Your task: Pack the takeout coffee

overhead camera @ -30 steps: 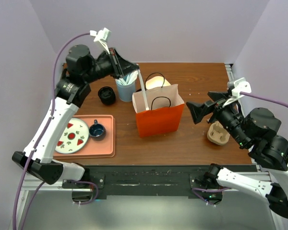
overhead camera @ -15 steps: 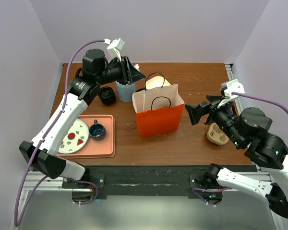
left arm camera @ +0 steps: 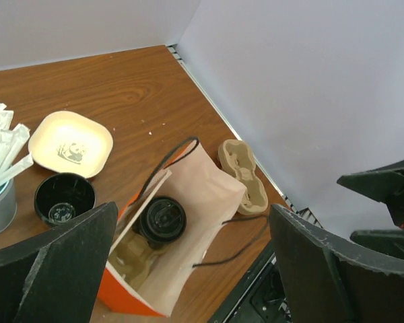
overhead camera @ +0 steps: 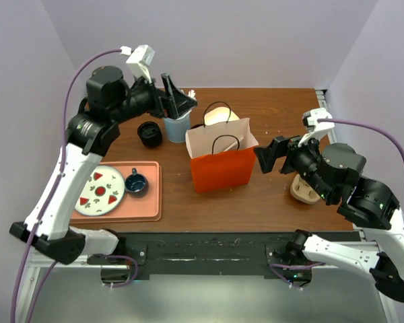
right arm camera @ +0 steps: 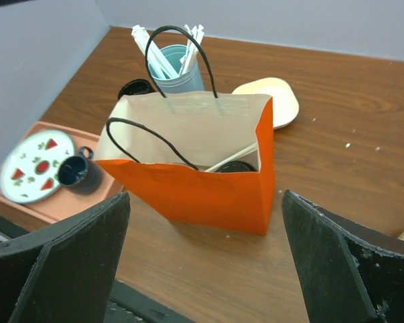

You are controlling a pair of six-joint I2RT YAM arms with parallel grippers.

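Note:
The takeout coffee (left arm camera: 163, 219), a black cup with a round black lid, stands inside the orange paper bag (overhead camera: 223, 171) in a cardboard holder. In the right wrist view only its lid edge (right arm camera: 234, 166) shows, with a white straw (right arm camera: 230, 157) leaning across it. My left gripper (overhead camera: 177, 99) hangs open high above the bag's left side, empty; from its wrist the left gripper (left arm camera: 192, 214) frames the bag's mouth. My right gripper (overhead camera: 268, 155) is open just right of the bag, and in its own view the right gripper (right arm camera: 205, 202) faces the bag's orange front.
A light blue tumbler of white straws (overhead camera: 176, 125) and an open black cup (overhead camera: 149, 133) stand left of the bag. A cream square dish (left arm camera: 71, 143) lies behind it. A cardboard cup carrier (overhead camera: 306, 188) sits at the right. The pink tray (overhead camera: 148, 205) holds a plate and blue mug (overhead camera: 135, 182).
My left gripper went from shut on a white straw to open; the straw now lies in the bag. My right gripper moved down a little, beside the bag.

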